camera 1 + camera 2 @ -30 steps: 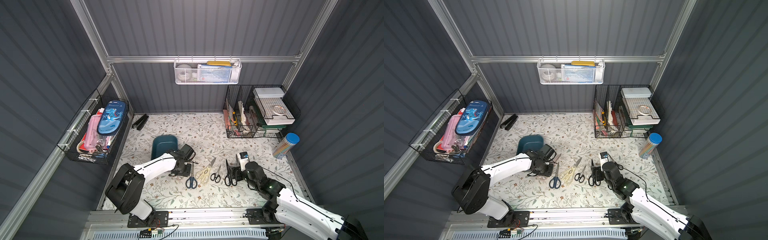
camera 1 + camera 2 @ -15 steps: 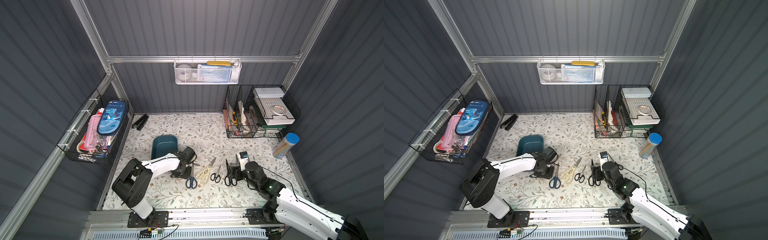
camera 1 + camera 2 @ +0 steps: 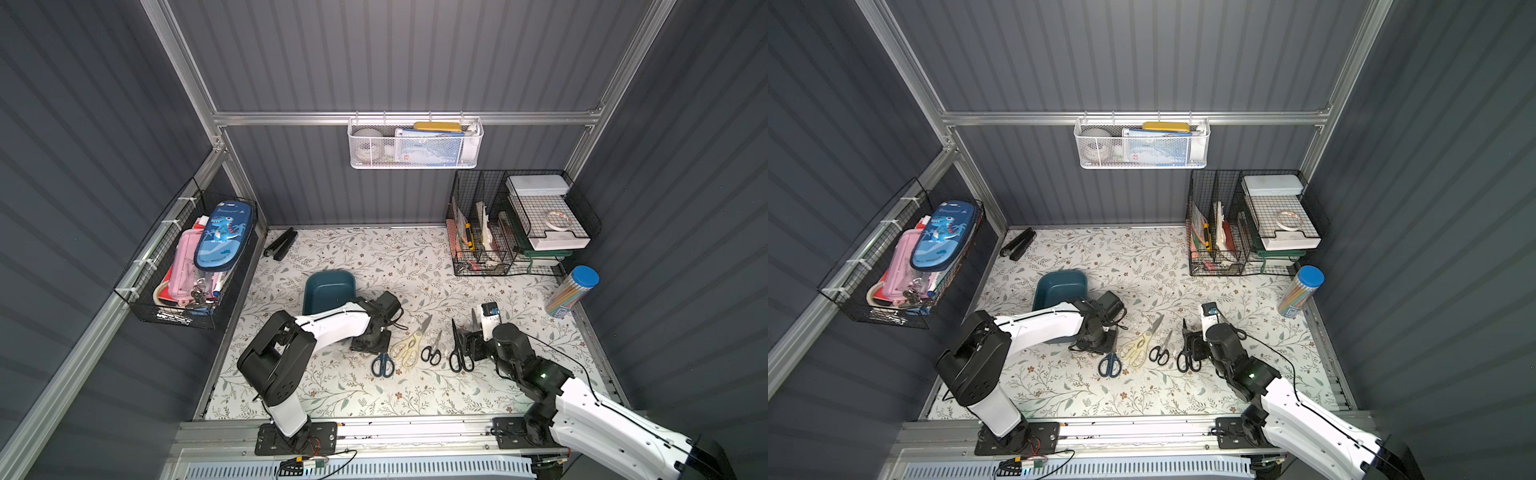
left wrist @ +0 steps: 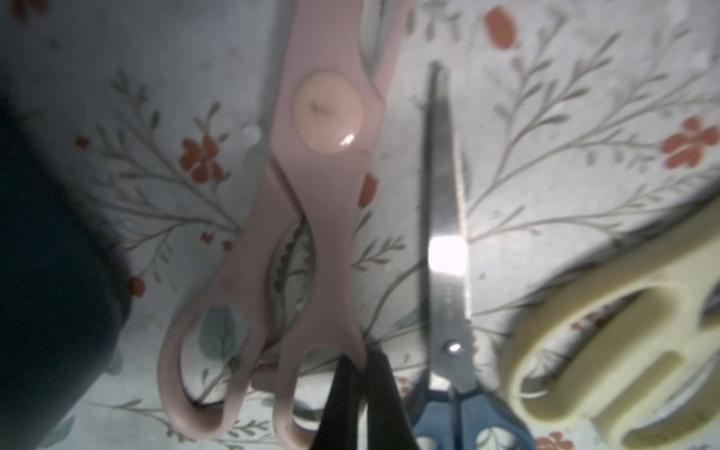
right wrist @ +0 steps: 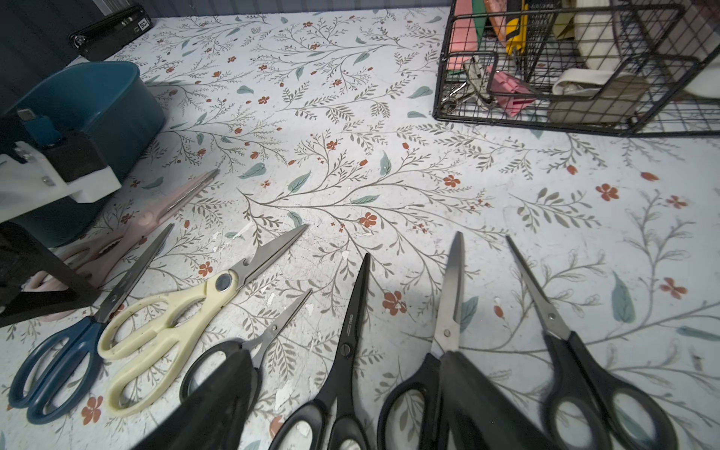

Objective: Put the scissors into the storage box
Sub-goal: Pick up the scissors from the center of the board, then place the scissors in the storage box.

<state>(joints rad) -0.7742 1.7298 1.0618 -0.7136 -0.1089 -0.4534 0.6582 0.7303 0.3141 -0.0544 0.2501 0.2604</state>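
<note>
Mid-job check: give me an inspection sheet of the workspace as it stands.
surface: floral mat, no spills seen.
job's things: storage box shows no scissors; pink scissors, blue scissors, cream shears and four black scissors lie on mat.
clutter: black stapler-like bar, pencil tube.
grippers: left gripper shut on pink scissors' handle; right gripper open over black scissors.
cables: loose wires at front rail.
surroundings: white mesh basket, wire organiser, wall basket, all filled.

The worktop is white with grey twigs, green leaves and red flowers. The box is teal. Handles differ: pink scissors, cream scissors, dark-blue scissors, black scissors.
</note>
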